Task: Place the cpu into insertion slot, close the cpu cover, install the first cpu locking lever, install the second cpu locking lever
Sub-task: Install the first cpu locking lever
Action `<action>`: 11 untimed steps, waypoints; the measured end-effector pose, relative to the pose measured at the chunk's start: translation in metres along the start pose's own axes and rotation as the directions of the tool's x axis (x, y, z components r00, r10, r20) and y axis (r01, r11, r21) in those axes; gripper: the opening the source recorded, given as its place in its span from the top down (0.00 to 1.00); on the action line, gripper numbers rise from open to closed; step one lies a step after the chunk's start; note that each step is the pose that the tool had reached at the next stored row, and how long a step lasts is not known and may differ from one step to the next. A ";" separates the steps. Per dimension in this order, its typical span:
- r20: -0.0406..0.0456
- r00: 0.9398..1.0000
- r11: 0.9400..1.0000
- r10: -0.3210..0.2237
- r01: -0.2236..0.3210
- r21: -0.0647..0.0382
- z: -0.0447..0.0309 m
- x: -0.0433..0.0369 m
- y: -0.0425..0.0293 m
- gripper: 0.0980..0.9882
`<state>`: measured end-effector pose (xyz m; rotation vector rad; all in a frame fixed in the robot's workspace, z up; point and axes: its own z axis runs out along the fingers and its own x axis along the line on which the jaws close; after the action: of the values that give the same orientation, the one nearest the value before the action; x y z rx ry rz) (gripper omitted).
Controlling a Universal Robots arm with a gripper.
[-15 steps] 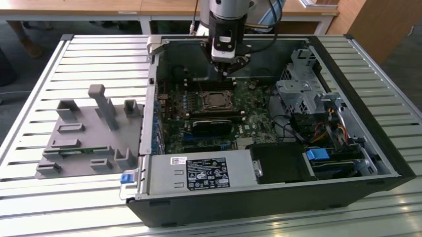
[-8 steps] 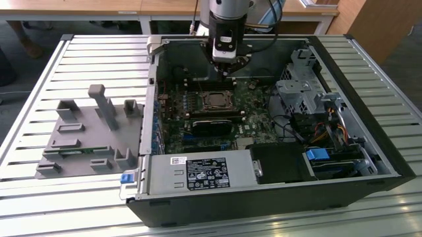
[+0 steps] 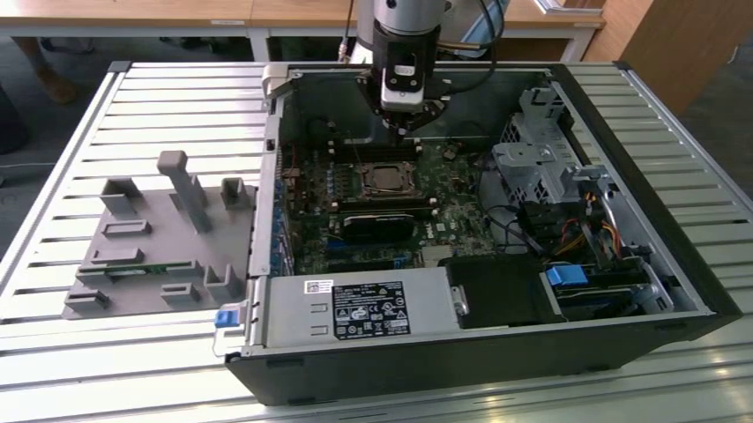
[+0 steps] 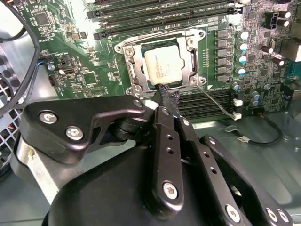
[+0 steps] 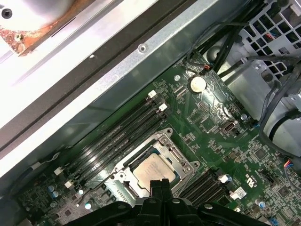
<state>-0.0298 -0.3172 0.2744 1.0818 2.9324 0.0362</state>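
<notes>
Fingers point(image 4: 168, 98), closed, hang near cpu point(image 4: 162, 66) between long memory slots point(image 4: 155, 9).

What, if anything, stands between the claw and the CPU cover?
Nothing visible. In the second wrist view the black claw sits at the edge of the thin silver metal frame cover, with the dull silver square CPU seated in its window.

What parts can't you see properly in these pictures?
Second wrist view: the gripper hides the near edges of the cpu and cpu cover, so touching is unclear.
First wrist view: the gripper blocks the cpu's near edge too.
Exterior view: the cpu cover is too small to judge latched.
</notes>
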 end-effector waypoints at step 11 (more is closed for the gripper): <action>-0.001 0.999 0.999 -0.033 0.033 0.000 0.0000 0.0000 0.0000 0.99</action>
<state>-0.0298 -0.3172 0.2744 1.0335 2.9502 0.0366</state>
